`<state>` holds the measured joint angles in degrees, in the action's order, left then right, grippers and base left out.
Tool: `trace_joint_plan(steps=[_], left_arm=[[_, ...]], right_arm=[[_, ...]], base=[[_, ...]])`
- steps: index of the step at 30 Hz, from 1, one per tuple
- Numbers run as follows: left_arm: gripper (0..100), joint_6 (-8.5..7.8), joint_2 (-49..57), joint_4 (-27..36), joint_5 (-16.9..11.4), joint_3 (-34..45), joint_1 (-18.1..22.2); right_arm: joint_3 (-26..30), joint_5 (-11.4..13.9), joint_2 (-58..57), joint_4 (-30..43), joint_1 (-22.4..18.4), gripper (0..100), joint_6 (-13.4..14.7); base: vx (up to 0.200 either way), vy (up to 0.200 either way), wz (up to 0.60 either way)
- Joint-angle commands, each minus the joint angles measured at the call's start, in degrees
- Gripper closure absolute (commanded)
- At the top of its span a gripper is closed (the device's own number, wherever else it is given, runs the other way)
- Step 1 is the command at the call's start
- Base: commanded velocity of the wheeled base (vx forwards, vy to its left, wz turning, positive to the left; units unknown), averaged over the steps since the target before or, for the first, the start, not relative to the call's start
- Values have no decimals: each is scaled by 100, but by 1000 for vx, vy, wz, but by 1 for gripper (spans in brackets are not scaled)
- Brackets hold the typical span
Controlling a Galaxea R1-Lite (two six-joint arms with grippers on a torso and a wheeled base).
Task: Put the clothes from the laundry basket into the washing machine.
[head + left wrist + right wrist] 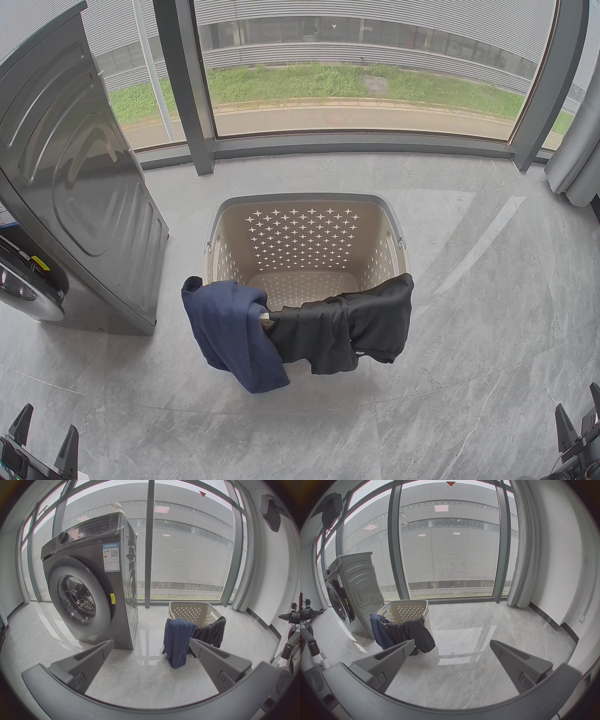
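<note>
A beige laundry basket (306, 215) (193, 611) (407, 609) stands on the floor ahead of me. Over its near rim hang a navy garment (234, 334) (177, 641) (378, 630) on the left and a black garment (350, 325) (212, 633) (412, 631) on the right. The grey washing machine (81, 181) (93, 583) (353, 586) stands at the left, its round door (79, 598) closed. My left gripper (45, 434) (151, 650) is open at the bottom left, far from the basket. At the bottom right, my right gripper (581, 415) (451, 650) is also open and holds nothing.
Tall windows (350, 69) with dark frames run behind the basket. A grey curtain (581, 156) (523, 558) hangs at the right. Open marble floor (475, 350) lies between me and the basket.
</note>
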<state>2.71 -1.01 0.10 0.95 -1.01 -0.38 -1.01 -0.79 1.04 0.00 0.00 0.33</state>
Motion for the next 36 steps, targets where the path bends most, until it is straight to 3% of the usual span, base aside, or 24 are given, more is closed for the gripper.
trace_joint_plan(steps=[1, 10, 16, 22, 28, 36], left_arm=[[0, 2, 101, -1, 2, 92, 3], [0, 2, 101, -1, 2, 92, 3], [0, 2, 101, -1, 2, 92, 3], [0, 2, 101, -1, 2, 92, 3], [0, 2, 101, -1, 2, 92, 3], [0, 2, 101, -1, 2, 92, 3]], right_arm=[[92, 0, -33, 0, 0, 0, 2], [92, 0, -33, 0, 0, 0, -7], [92, 0, -33, 0, 0, 0, -7], [92, 0, -33, 9, 0, 0, -7], [92, 0, -33, 0, 0, 0, -7], [92, 0, -33, 0, 0, 0, -7]], base=[[200, 0, 0], [0, 0, 0], [200, 0, 0], [0, 0, 0], [200, 0, 0], [50, 0, 0]])
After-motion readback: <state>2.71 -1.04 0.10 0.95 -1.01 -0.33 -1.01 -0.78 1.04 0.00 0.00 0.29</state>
